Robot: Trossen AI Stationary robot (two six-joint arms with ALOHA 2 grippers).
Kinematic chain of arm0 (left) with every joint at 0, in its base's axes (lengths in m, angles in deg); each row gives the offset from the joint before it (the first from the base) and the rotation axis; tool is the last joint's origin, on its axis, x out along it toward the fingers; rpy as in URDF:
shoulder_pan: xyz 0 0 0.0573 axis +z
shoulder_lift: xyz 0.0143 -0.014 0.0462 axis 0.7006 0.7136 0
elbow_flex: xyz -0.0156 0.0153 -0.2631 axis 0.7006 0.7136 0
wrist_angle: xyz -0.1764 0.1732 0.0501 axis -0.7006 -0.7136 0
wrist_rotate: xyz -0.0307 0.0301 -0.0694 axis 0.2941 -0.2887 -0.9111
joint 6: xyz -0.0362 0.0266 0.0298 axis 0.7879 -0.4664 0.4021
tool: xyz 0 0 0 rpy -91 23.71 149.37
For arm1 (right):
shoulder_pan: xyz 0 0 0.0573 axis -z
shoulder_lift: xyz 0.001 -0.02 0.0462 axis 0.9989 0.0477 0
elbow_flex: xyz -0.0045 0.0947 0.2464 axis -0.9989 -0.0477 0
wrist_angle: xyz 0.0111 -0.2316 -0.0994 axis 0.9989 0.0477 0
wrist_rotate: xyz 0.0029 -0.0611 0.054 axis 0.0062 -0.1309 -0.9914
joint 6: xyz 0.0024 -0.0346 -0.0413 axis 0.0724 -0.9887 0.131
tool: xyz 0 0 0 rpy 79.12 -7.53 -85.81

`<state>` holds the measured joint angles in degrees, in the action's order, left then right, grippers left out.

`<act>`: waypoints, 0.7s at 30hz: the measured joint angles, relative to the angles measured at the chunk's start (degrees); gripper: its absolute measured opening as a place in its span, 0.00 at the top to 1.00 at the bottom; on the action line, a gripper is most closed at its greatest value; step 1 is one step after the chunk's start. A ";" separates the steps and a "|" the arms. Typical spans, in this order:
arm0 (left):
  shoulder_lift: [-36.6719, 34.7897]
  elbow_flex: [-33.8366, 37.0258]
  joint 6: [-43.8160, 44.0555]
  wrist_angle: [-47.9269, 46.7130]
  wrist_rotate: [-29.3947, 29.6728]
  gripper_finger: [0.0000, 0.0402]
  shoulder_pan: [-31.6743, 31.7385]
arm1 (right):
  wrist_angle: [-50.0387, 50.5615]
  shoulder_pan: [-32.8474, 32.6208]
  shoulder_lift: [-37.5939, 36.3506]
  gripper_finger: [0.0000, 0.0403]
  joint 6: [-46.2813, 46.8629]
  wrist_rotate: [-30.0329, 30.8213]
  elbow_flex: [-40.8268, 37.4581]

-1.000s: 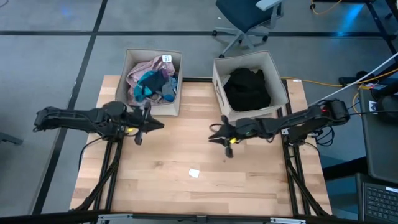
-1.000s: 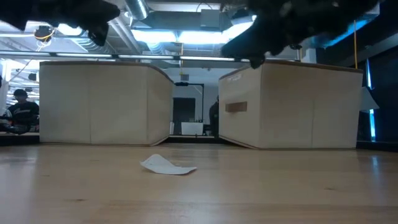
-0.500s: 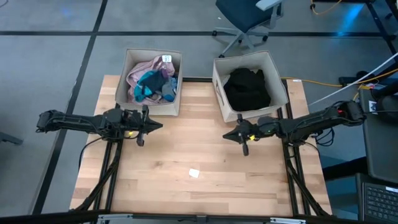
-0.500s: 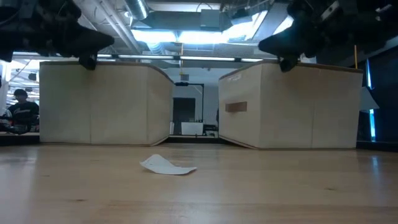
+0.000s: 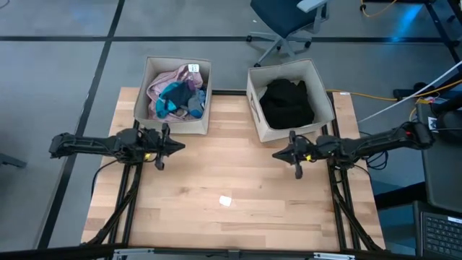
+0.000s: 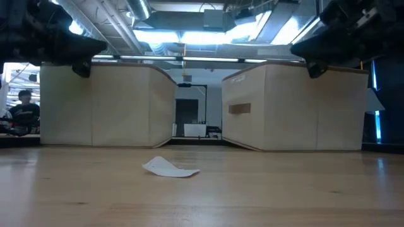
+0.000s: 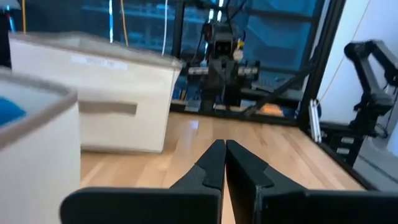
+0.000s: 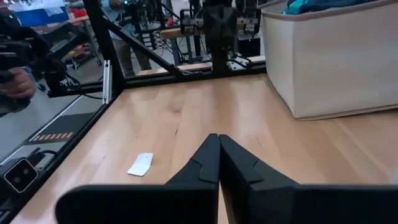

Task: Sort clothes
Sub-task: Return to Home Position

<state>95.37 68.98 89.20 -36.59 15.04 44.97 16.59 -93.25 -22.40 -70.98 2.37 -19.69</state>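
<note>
Pink, teal and blue clothes [image 5: 177, 94] lie in the left beige bin [image 5: 148, 90] at the table's far side. Black clothes [image 5: 286, 102] lie in the right beige bin [image 5: 254, 97]. My left gripper [image 5: 180, 145] is shut and empty, held above the table just near of the left bin; its fingers show closed in the left wrist view [image 7: 224, 155]. My right gripper [image 5: 276, 154] is shut and empty, held above the table just near of the right bin; it shows closed in the right wrist view [image 8: 217, 149].
A small white paper tag [image 5: 226, 201] lies on the wooden table [image 5: 216, 224] near its middle, also in the low view [image 6: 169, 168]. An office chair [image 5: 289, 22] stands beyond the table. A person [image 6: 22, 110] sits in the room behind.
My right gripper has drawn back toward the table's right edge, from the table's middle to near the right bin's front. My left gripper has drawn back a little toward the left edge. Both are now shut and empty.
</note>
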 joint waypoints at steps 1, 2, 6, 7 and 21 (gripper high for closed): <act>-0.52 0.00 0.01 -1.17 0.19 0.99 0.00 | 0.39 0.00 -1.46 0.99 -0.09 0.06 -0.56; -1.02 0.00 0.01 -2.11 0.43 0.99 0.00 | 0.54 0.00 -3.25 0.99 -0.24 0.09 -1.34; -2.57 0.00 0.16 -4.08 1.64 0.99 0.00 | 1.34 0.00 -10.81 0.99 -0.71 1.44 -4.37; -2.75 0.00 0.19 -4.24 1.65 0.99 0.02 | 1.96 0.00 -12.79 0.99 -0.65 2.08 -5.28; -10.07 0.00 -1.12 -9.04 1.69 0.99 -0.04 | 11.11 0.00 -35.86 0.99 0.25 4.53 -11.58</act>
<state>85.29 68.98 88.08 -45.63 16.74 44.93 27.70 -93.25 -58.26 -70.74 6.89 -31.27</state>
